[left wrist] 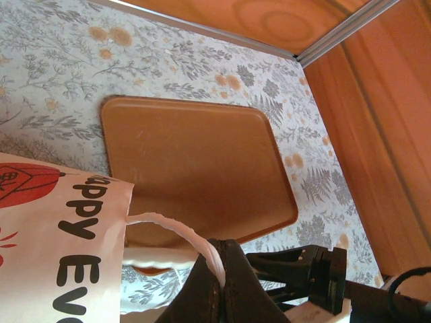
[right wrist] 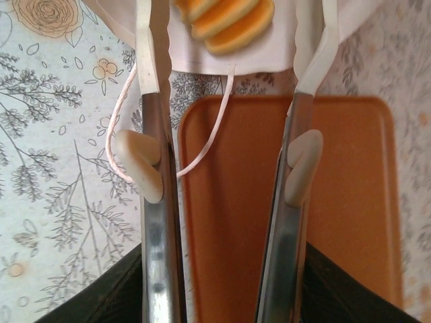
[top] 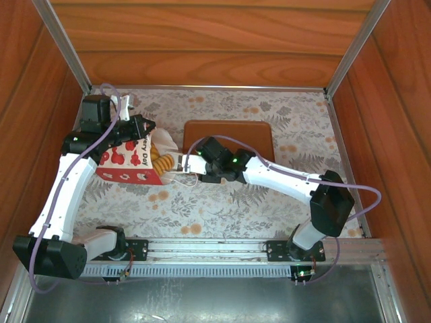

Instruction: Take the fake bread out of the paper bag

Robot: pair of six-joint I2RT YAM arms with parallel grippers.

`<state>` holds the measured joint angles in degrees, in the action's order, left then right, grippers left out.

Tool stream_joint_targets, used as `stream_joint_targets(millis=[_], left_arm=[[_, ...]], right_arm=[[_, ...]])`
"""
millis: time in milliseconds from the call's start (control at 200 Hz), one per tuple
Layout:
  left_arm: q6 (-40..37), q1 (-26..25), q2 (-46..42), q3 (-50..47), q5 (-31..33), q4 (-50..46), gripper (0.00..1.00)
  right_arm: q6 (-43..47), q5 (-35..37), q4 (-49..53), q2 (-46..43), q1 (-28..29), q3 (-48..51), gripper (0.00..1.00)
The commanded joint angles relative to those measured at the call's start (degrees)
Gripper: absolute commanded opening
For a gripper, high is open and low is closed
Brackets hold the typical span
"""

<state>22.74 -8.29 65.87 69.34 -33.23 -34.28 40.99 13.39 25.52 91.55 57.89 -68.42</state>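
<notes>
The paper bag (top: 128,161), white with red fruit print, lies on its side with its mouth facing right. My left gripper (top: 143,128) is above the bag's mouth and shut on one white cord handle (left wrist: 168,225), pinched at the fingertips (left wrist: 222,269). A ridged golden piece of fake bread (top: 161,159) shows in the bag's mouth. My right gripper (top: 185,162) stands open just right of the mouth. In the right wrist view the bread (right wrist: 225,17) lies between and just beyond the two white fingers (right wrist: 151,67), apart from both. The bag's other cord handle (right wrist: 202,151) hangs loose.
A flat brown tray (top: 232,134) lies just behind the right gripper, right of the bag; it also shows under the fingers (right wrist: 350,202). Wooden walls enclose the flowered table (top: 222,208) on three sides.
</notes>
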Motion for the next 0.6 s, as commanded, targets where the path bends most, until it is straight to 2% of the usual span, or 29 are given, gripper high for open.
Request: stream_joint_targets(millis=[0, 220, 595], left_arm=[[-0.59, -0.3, -0.74, 0.37, -0.58, 1.72, 0.0], [-0.62, -0.3, -1.54, 0.05, -0.52, 1.7, 0.0], [-0.82, -0.26, -1.26, 0.22, -0.93, 1.74, 0.0]], right_arm=[[8.82, 4.37, -5.13, 1.28, 0.99, 0.23, 0.53], [12.22, 5.44, -4.15, 0.89, 1.02, 0.56, 0.54], [13.95, 6.06, -1.34, 6.04, 1.4, -2.79, 0.55]])
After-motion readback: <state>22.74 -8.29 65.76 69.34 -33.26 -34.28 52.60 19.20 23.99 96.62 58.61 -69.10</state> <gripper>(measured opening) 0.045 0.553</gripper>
